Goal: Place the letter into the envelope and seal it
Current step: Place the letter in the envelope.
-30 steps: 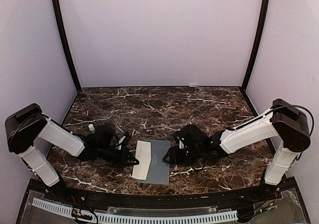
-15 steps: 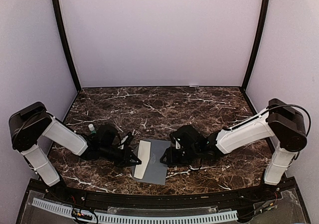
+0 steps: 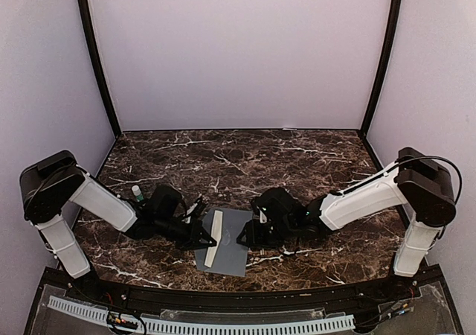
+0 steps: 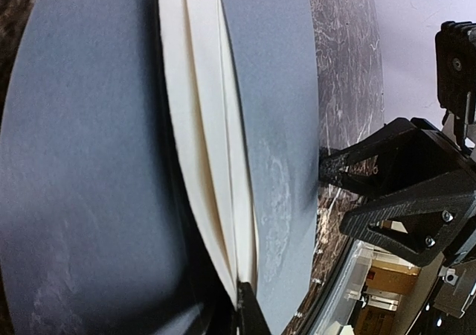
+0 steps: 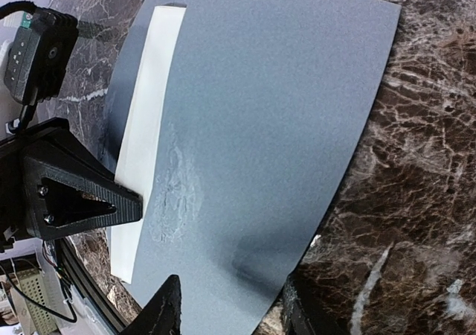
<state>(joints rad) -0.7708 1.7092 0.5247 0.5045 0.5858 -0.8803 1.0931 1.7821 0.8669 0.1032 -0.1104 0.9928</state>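
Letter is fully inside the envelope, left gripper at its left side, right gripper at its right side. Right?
Not fully. The letter is only partly inside the envelope: a cream strip sticks out along its left side, clear in the right wrist view. The left gripper and right gripper are placed as stated.

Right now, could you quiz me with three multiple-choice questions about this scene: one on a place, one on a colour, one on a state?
1. The letter sits, relative to the envelope: A beside it B mostly inside it C high above it
2. The envelope's colour? A grey-blue B red C green
3. The right end effector is? A out of sight B clamped tight C open
Answers: B, only a cream strip sticks out; A, seen in every view; C, its fingers stand apart.
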